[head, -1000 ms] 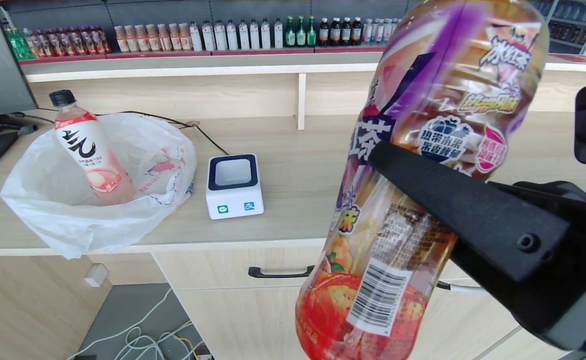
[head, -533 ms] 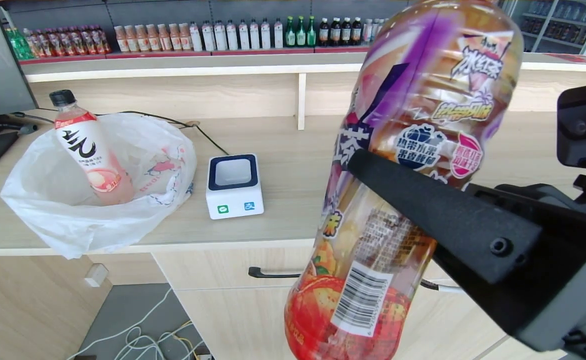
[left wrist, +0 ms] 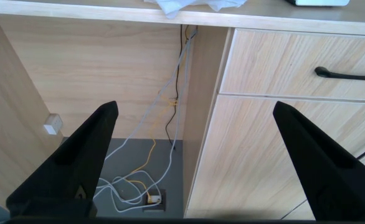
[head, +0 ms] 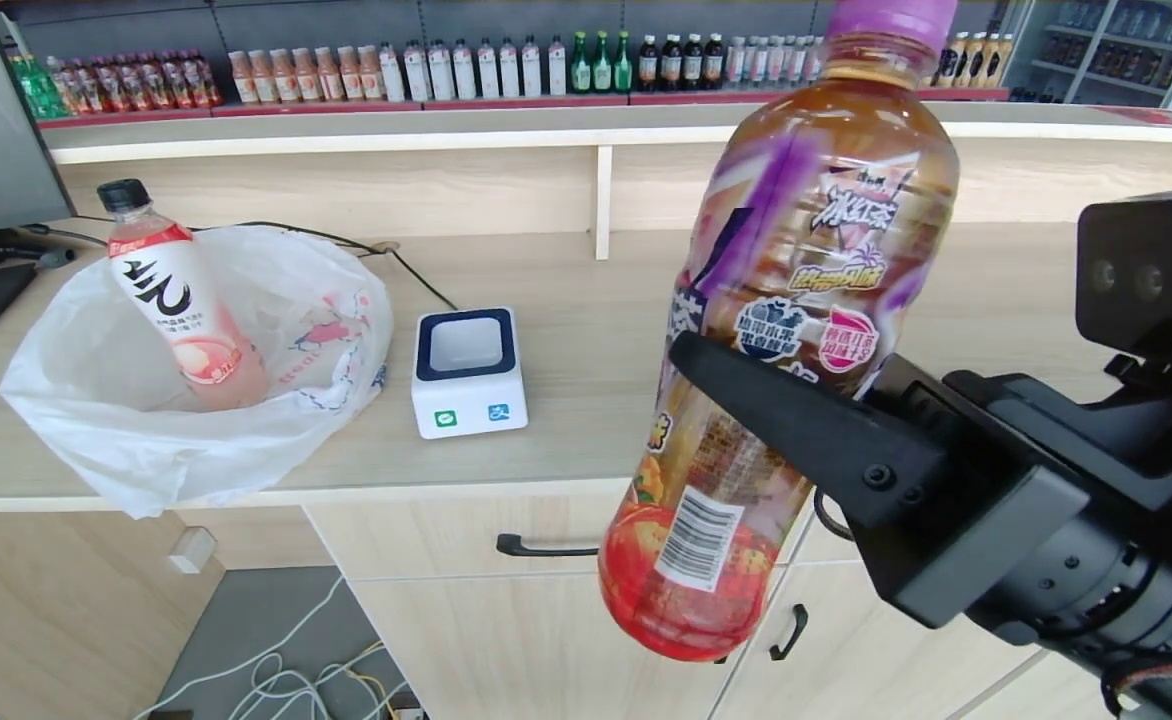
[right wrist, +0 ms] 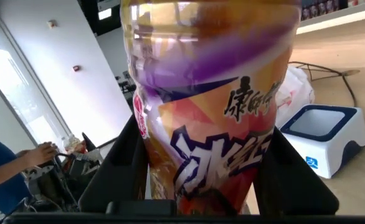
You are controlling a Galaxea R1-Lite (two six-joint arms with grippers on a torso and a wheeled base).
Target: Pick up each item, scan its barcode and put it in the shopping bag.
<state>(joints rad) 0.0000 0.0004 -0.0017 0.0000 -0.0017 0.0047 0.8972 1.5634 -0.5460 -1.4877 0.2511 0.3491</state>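
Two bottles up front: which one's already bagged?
The pink drink bottle with the black cap, leaning inside the white plastic shopping bag. The purple-capped tea bottle is clamped in the right tool, outside it.

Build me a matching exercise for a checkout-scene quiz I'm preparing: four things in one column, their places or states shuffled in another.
1. iced tea bottle
2. pink drink bottle
3. barcode scanner
4. left gripper

A. on the counter beside the shopping bag
B. open, low before the cabinet
C. leaning in the shopping bag
D. gripped by the right gripper

Pairs: 1-D, 2-C, 3-A, 4-B
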